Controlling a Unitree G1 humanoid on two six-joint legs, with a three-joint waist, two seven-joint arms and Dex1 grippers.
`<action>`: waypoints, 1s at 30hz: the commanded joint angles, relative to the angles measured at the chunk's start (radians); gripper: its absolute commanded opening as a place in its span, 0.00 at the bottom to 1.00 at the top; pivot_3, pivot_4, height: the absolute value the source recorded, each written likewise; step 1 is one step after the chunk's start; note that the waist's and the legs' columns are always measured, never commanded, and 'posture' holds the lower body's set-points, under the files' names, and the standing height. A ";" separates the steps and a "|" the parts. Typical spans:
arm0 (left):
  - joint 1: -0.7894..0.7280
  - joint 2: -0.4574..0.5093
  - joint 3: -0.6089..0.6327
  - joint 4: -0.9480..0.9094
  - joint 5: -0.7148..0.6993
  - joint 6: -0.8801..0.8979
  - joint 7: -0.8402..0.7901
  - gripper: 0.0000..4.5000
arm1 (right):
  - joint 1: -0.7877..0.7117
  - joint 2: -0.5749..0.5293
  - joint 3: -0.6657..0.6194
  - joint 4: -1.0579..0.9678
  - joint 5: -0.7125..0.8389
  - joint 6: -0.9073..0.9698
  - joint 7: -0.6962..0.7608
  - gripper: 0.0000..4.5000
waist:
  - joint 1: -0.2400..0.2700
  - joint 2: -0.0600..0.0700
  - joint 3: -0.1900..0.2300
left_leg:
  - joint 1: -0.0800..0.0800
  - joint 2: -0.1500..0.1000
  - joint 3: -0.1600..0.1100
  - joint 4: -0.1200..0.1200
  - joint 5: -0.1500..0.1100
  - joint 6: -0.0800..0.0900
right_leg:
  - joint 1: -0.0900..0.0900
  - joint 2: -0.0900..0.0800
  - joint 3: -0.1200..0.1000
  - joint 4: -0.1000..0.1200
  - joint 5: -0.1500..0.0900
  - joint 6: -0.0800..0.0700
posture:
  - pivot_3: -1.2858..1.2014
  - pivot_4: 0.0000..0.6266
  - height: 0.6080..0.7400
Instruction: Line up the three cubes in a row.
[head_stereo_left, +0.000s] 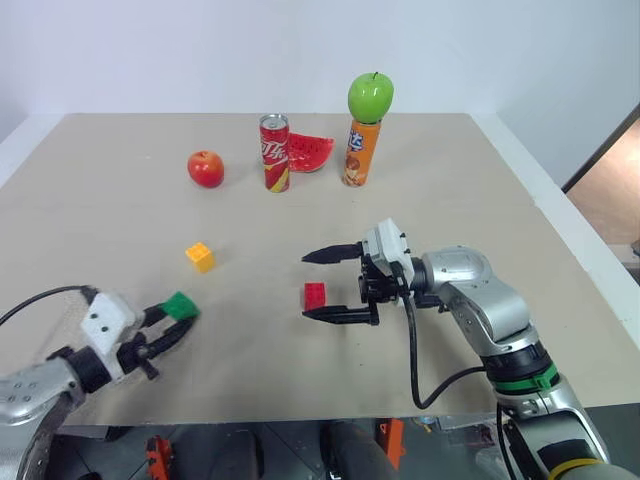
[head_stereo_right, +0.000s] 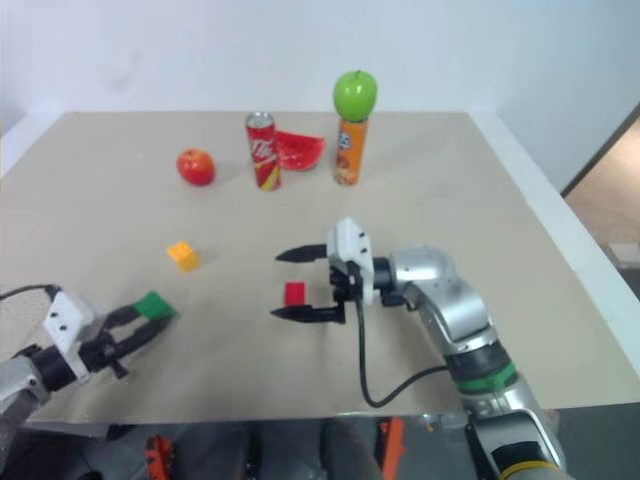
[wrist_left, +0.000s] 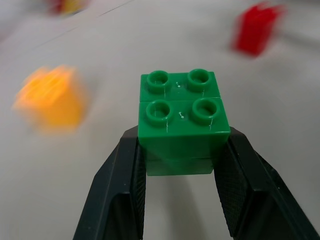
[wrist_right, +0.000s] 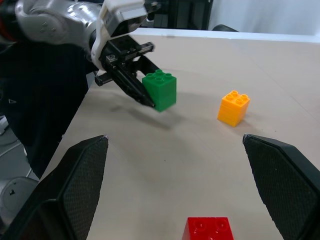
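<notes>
The left gripper (head_stereo_left: 172, 318) is clenched on the green cube (head_stereo_left: 181, 305), lifted near the table edge; it should carry the cube level towards the red cube (head_stereo_left: 315, 295), which sits between the wide-spread fingers of the right gripper (head_stereo_left: 325, 285), and set it in line with the yellow-orange cube (head_stereo_left: 200, 256)

You have a beige table (head_stereo_left: 420, 180) carrying a yellow-orange cube (head_stereo_left: 200, 256) left of centre and a red cube (head_stereo_left: 315, 295) mid-table. At the far edge stand a red apple (head_stereo_left: 205, 168), soda can (head_stereo_left: 274, 152), watermelon slice (head_stereo_left: 308, 152) and orange bottle (head_stereo_left: 361, 152).
</notes>
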 joint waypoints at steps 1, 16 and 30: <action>-0.120 0.054 -0.088 0.063 0.000 -0.012 -0.131 0.29 | -0.019 -0.012 -0.032 -0.028 0.009 -0.017 0.008 1.00 | 0.000 0.000 0.000 | 0.000 0.000 0.000 0.000 0.000 0.000 | -0.001 0.001 0.000 0.000 0.000 0.000 | 0.52 0.24 1.00; -0.603 -0.009 -0.370 0.519 0.128 -0.167 -0.465 0.29 | 0.027 -0.033 -0.055 -0.068 -0.011 -0.017 -0.058 1.00 | -0.001 0.000 0.000 | -0.006 0.001 0.000 0.001 0.000 0.000 | -0.004 0.004 0.002 0.001 0.000 -0.001 | 0.52 0.24 1.00; -0.674 -0.079 -0.420 0.642 0.218 -0.297 -0.479 0.29 | 0.059 -0.054 -0.067 -0.115 0.021 0.032 -0.086 1.00 | -0.001 0.000 0.000 | -0.005 0.001 -0.001 0.004 0.000 0.000 | -0.004 0.005 0.002 0.006 0.000 -0.001 | 0.52 0.24 1.00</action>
